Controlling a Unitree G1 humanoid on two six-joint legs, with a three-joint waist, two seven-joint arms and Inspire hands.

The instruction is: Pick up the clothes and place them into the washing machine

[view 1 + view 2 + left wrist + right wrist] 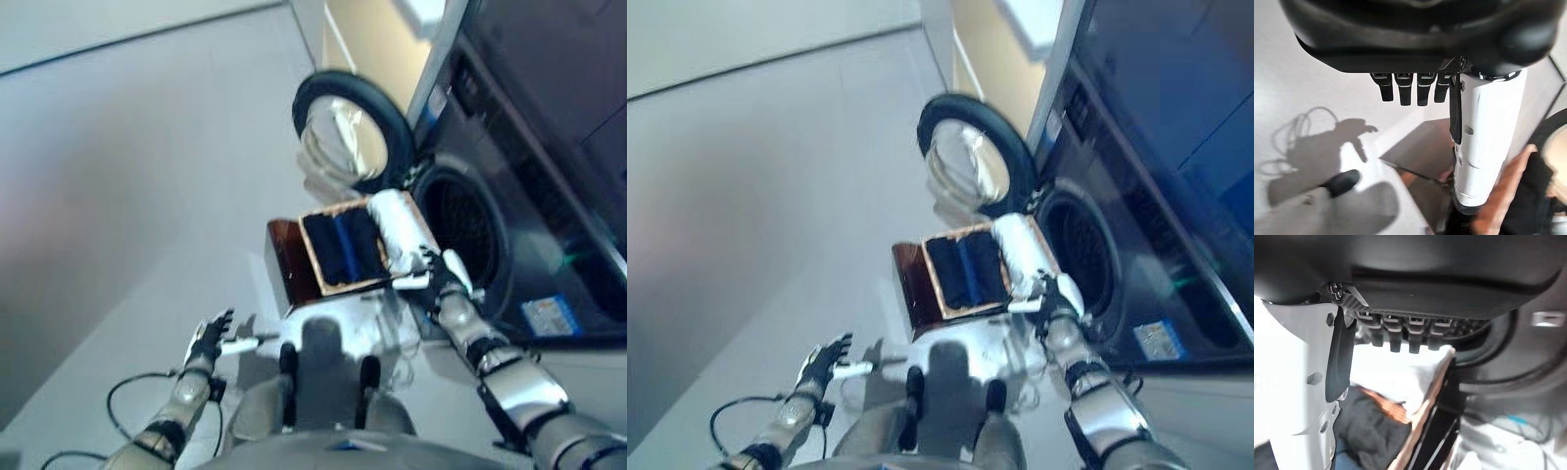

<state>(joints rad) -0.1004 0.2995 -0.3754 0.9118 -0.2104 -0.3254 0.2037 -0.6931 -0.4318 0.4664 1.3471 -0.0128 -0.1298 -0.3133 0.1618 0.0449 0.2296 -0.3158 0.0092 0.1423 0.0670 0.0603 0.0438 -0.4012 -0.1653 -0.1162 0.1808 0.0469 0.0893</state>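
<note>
A shallow wicker basket (341, 287) rests on a dark brown box (287, 257) in front of the washing machine's round opening (468, 231). In it lie dark and blue clothes (341, 245) and a white cloth (400, 223) on the machine side. My right hand (443, 281) is open, its fingers straight, just above the basket's near corner by the machine. In the right wrist view the basket rim (1426, 404), dark clothes (1371, 427) and white cloth (1396, 374) lie just past its fingers (1409, 335). My left hand (208, 341) is open and empty over the floor, left of the box.
The machine's round glass door (348, 129) stands swung open behind the basket. The dark machine front (549, 225) runs along the right. Pale grey floor (127, 196) spreads to the left. The left wrist view shows the box (1420, 152) and basket rim (1504, 190).
</note>
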